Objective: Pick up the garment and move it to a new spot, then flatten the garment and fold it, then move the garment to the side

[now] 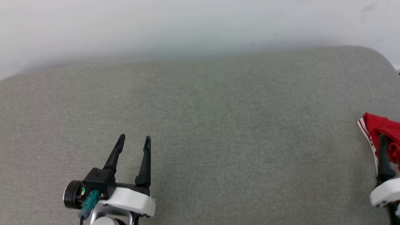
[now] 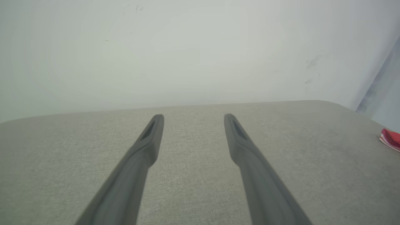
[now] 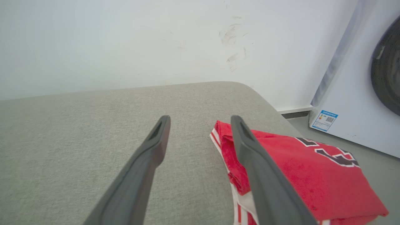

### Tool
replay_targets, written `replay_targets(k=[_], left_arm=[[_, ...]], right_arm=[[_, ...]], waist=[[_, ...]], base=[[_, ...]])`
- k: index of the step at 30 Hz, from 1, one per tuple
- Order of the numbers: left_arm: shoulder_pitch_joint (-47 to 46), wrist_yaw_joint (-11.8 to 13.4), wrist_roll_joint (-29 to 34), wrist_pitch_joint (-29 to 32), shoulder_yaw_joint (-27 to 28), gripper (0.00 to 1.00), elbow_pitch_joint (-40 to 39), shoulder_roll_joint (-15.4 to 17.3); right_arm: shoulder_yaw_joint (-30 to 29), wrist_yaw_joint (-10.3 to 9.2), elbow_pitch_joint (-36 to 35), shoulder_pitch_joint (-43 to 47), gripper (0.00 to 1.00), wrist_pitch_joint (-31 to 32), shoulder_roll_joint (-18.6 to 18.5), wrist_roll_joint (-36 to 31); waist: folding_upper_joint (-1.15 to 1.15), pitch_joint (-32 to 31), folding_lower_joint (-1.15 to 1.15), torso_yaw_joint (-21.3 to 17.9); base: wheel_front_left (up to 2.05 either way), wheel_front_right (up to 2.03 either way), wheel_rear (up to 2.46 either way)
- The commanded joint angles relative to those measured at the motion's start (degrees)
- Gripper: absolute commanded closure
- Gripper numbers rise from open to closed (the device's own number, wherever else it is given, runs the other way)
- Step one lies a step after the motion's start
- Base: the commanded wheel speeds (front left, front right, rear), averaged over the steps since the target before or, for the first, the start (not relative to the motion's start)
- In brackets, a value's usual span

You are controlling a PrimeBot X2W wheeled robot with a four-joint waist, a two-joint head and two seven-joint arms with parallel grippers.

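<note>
The garment (image 3: 297, 165) is a red shirt with black, white-outlined numbers and red-and-white striped trim. It lies bundled at the right edge of the grey padded surface (image 1: 200, 125). It shows as a red patch (image 1: 379, 125) at the right border of the head view and as a sliver (image 2: 390, 139) in the left wrist view. My right gripper (image 3: 200, 118) is open, and its right finger (image 3: 250, 150) passes over the garment's left edge; its other finger is over bare fabric. My left gripper (image 1: 134, 137) stands open at the lower left, far from the garment, with nothing between its fingers (image 2: 150, 137).
A pale wall (image 1: 187, 28) runs behind the padded surface. To the right, beyond the surface's rounded corner, a white washing machine (image 3: 359, 93) stands on the floor. Bare grey fabric stretches between the two grippers.
</note>
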Motion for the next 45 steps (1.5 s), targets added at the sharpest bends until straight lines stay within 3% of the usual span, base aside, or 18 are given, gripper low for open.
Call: replay_targets(k=[1, 9, 20, 45], left_arm=[[1.4, 0.5, -0.3, -0.2, 0.5, 0.00, 0.6, -0.1], [4.3, 1.4, 0.4, -0.2, 2.9, 0.00, 2.1, 0.3], [5.3, -0.2, 0.8, -0.2, 4.4, 0.00, 4.2, 0.0], [3.6, -2.9, 3.1, -0.2, 6.3, 0.00, 5.3, -1.6]], right_arm=[[1.1, -0.04, -3.1, 3.0, 0.00, 0.8, 1.9, -0.4], [7.1, -0.04, -16.8, 11.0, 0.00, 4.7, 7.4, -0.5], [11.8, -0.04, -28.8, 16.7, 0.00, 8.0, 10.2, -1.4], [13.5, -0.04, -30.1, 16.5, 0.00, 8.8, 10.6, -2.9]], waist=[[0.00, -2.2, 0.02, 1.7], [0.00, -6.1, 0.02, 3.5], [0.00, -7.7, 0.02, 4.1], [0.00, -7.2, 0.02, 3.2]], base=[[0.00, 0.00, 0.00], [0.00, 0.00, 0.00], [0.00, 0.00, 0.00], [0.00, 0.00, 0.00]])
